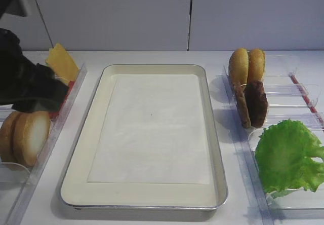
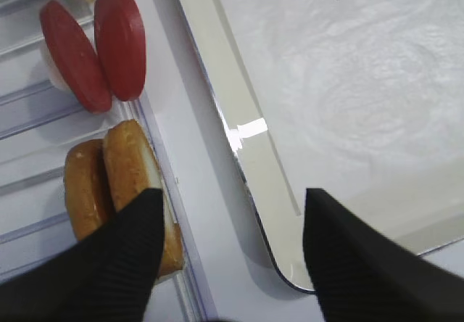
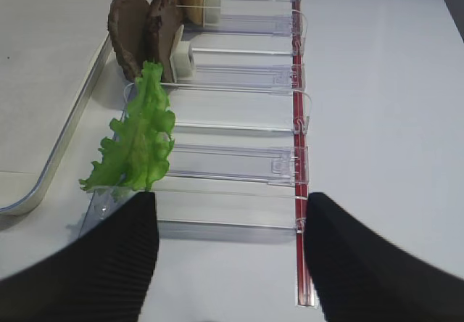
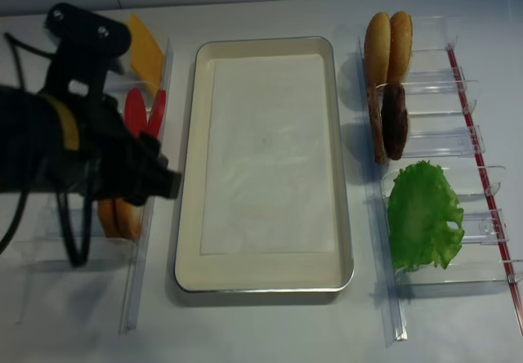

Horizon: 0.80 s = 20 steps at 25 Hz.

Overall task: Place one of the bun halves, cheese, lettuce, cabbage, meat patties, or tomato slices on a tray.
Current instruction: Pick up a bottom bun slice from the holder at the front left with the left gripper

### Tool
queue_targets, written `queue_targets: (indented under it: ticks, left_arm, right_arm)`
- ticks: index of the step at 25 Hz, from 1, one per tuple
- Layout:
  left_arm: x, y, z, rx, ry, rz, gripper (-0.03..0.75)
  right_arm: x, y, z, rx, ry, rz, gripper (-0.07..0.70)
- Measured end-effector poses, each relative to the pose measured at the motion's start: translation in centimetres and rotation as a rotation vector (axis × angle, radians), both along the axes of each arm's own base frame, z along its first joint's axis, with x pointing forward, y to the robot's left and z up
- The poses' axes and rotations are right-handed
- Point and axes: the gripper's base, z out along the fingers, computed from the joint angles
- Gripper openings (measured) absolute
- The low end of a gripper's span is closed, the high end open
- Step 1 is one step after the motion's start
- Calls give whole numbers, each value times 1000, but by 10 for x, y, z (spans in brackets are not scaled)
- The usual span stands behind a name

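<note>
The tray (image 1: 152, 192), cream inside and lined with white paper, lies mid-table with nothing on it. Left of it, two bun halves (image 1: 28, 138) stand on edge in a clear rack, the nearer one showing its whitish cut face (image 2: 130, 164). My left gripper (image 2: 232, 195) hovers open over the strip between rack and tray corner (image 2: 250, 151); its left finger (image 2: 123, 257) overlaps the bun half, and nothing sits between the jaws. Tomato slices (image 2: 98, 46) and cheese (image 1: 62, 61) stand farther back. My right gripper (image 3: 232, 199) is open and empty, near the lettuce (image 3: 138, 141).
Clear divider racks (image 4: 147, 257) run along both sides of the tray. The right rack (image 3: 239, 162) holds two golden bun halves (image 1: 246, 65), two meat patties (image 1: 251, 103) and the lettuce (image 1: 291, 154). My left arm (image 4: 73, 150) looms over the left rack.
</note>
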Motion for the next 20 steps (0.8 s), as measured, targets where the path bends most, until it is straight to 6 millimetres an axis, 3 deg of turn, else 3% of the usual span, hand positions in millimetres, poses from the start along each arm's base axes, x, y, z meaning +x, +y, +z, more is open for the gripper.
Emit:
queue_targets:
  ticks: [9,14,20]
  left_arm:
    - [37,-18,-17,66,71,99,412]
    - [43,-9,-24,151,116,285,412]
    - [45,-9,-28,154,133,339,412]
  right_arm:
    - [0,0,0,0,0,0,451]
    - [0,0,0,0,0,0,451]
    - [0,0,0,0,0,0,450]
